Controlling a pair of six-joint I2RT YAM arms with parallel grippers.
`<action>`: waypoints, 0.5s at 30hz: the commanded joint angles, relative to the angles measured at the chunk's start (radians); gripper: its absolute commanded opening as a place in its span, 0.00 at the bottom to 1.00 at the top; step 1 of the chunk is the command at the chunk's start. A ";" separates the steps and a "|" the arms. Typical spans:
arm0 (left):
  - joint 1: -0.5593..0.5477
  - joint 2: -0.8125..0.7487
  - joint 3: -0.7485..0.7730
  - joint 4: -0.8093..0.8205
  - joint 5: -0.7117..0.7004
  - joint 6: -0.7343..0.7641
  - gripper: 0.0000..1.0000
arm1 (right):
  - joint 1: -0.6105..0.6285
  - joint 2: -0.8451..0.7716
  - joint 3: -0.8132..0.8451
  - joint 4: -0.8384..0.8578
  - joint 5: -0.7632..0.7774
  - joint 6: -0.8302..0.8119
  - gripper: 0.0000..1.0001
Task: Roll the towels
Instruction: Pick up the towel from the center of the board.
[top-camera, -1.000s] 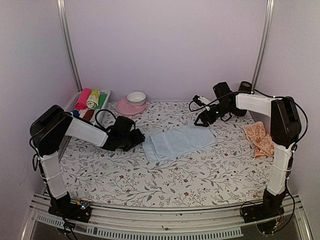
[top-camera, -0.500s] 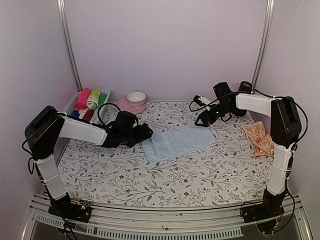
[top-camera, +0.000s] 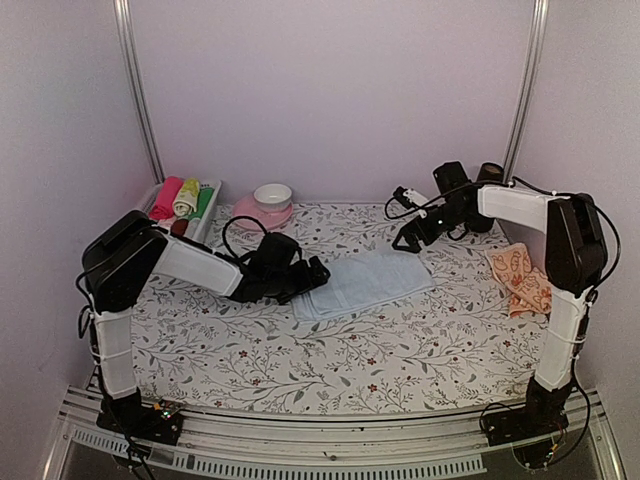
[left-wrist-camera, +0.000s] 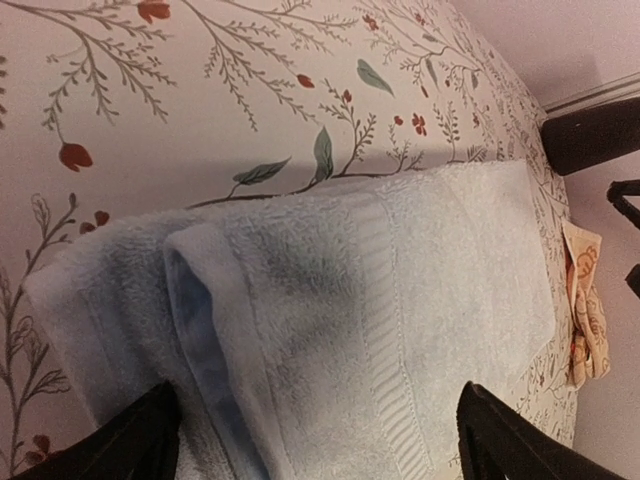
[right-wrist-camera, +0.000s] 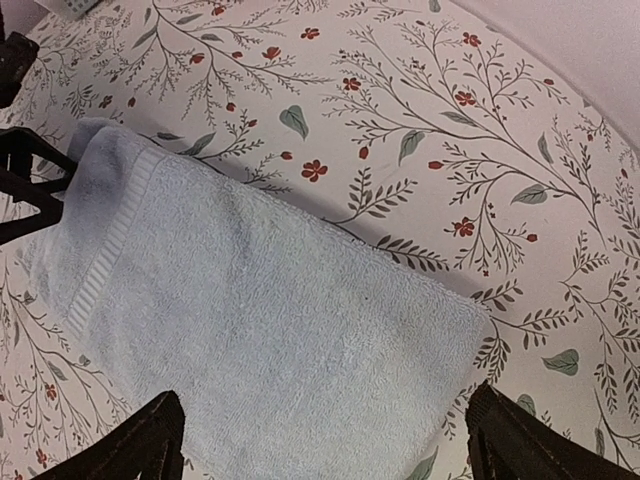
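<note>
The left gripper (top-camera: 316, 272) is hanging with fingers spread wide over the left end of the pale blue towel (top-camera: 365, 280), gripping nothing. The right gripper (top-camera: 404, 242) is standing just as wide over the far right corner, also empty. The towel is lying mostly flat on the floral table sheet (top-camera: 350, 360), with only a small lip turned over at its left end, so rolling is barely beginning. The peach-orange towel (top-camera: 520, 278) is lying unrolled near the right edge, waiting its turn.
</note>
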 joint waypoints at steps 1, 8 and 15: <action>0.000 0.051 -0.009 -0.101 -0.058 -0.001 0.97 | -0.004 -0.056 -0.011 0.013 -0.004 -0.003 0.99; 0.142 0.024 -0.027 -0.125 -0.097 0.094 0.97 | -0.004 -0.059 -0.012 0.017 0.006 -0.003 0.99; 0.224 0.135 0.160 -0.198 -0.002 0.263 0.97 | -0.005 -0.061 -0.014 0.017 0.004 -0.005 0.99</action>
